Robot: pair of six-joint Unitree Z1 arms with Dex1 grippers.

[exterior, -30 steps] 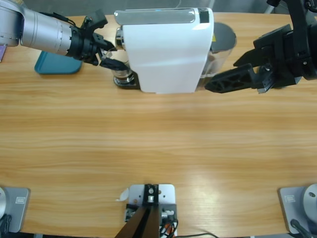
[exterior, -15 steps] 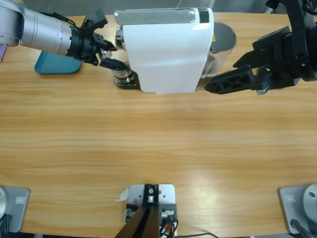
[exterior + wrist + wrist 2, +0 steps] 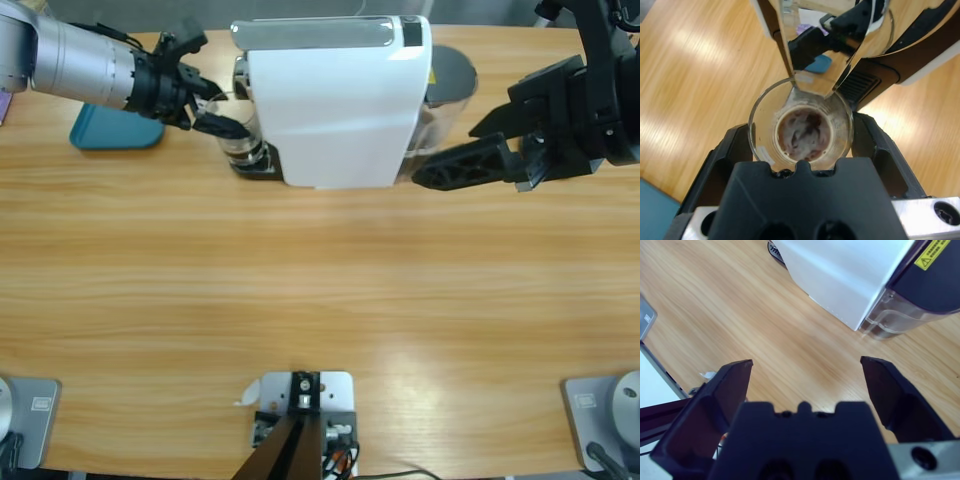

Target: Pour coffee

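Note:
A small clear glass (image 3: 842, 125) holds a little dark brown coffee (image 3: 805, 135) with pale froth. It sits just under the chrome spout (image 3: 815, 60) of the white coffee machine (image 3: 335, 100). My left gripper (image 3: 802, 142) is shut on the glass, one black jaw on each side. In the high view the left gripper (image 3: 222, 112) reaches in from the upper left to the glass (image 3: 238, 135) at the machine's left end. My right gripper (image 3: 445, 152) stands open and holds nothing beside the machine's right end; in the right wrist view my right gripper (image 3: 807, 375) is spread wide over bare table.
A smoky grey water tank (image 3: 450, 80) sits on the machine's right end, close to the right gripper, tank (image 3: 900, 315). A teal tray (image 3: 110, 130) lies under the left arm at the back left. A drip tray (image 3: 255, 165) sits below the glass.
The left gripper has shifted slightly with the glass in its jaws. The right arm has barely moved.

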